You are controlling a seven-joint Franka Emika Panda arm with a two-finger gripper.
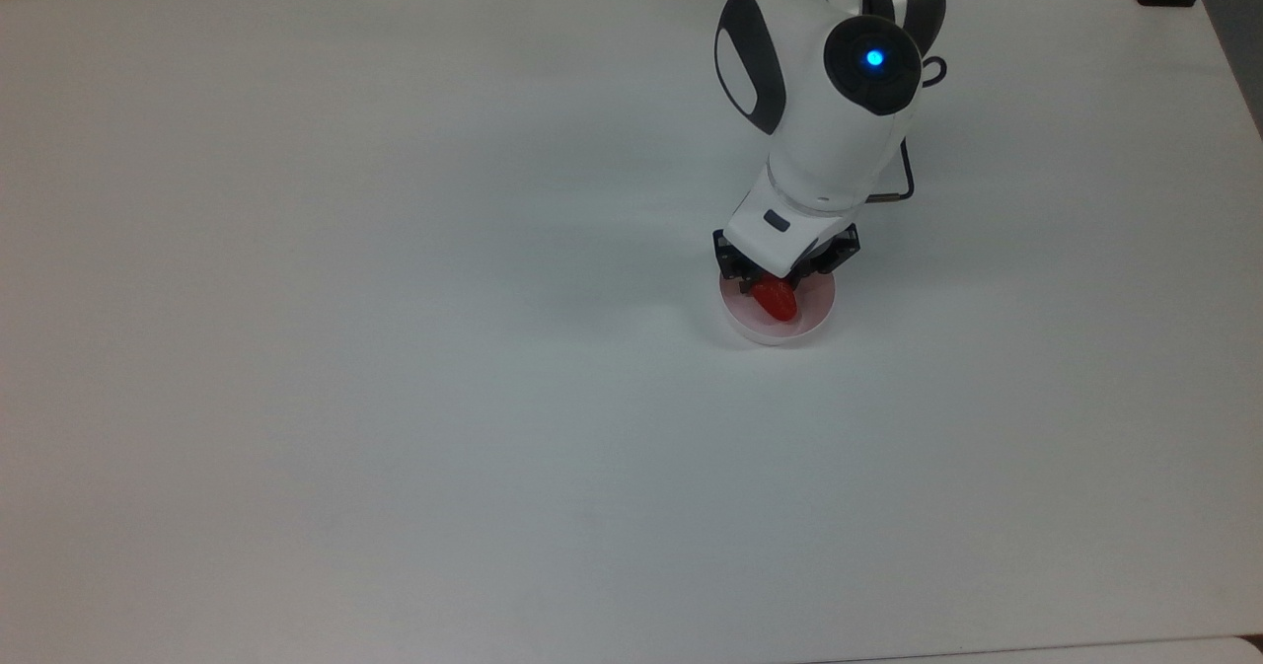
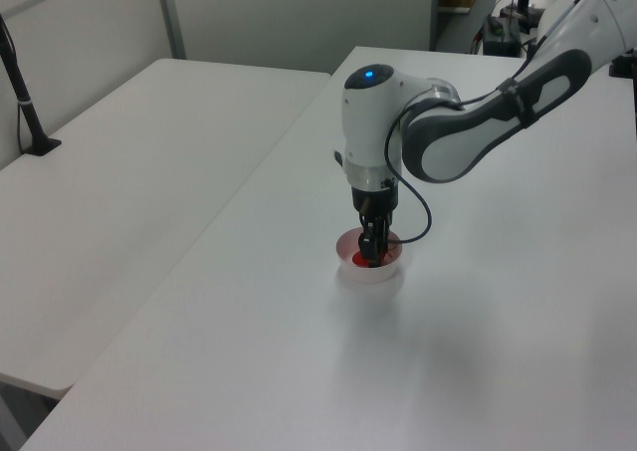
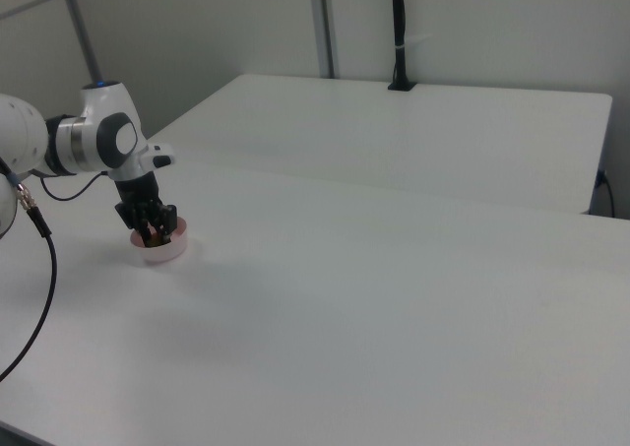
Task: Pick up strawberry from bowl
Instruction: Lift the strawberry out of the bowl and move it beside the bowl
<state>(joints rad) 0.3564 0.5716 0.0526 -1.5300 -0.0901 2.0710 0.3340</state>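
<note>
1. Top view: my two-finger black gripper (image 1: 779, 284) reaches down into the small round pale pink translucent plastic bowl (image 1: 815, 321). Its fingers are drawn in against the stem end of the small glossy red tapered strawberry (image 1: 778, 301), pinching it. The berry's tip sticks out from under my fingers toward the top view's bottom edge, inside the bowl's rim. The bowl sits on the plain white table (image 1: 395, 348).
2. Left view: my gripper (image 2: 372, 257) points straight down into the bowl (image 2: 373, 273); a sliver of red strawberry (image 2: 361, 260) shows beside my fingertips.
3. Right view: my gripper (image 3: 155, 233) is lowered into the bowl (image 3: 159, 251), with my white arm (image 3: 94, 141) above it toward the right view's left.
</note>
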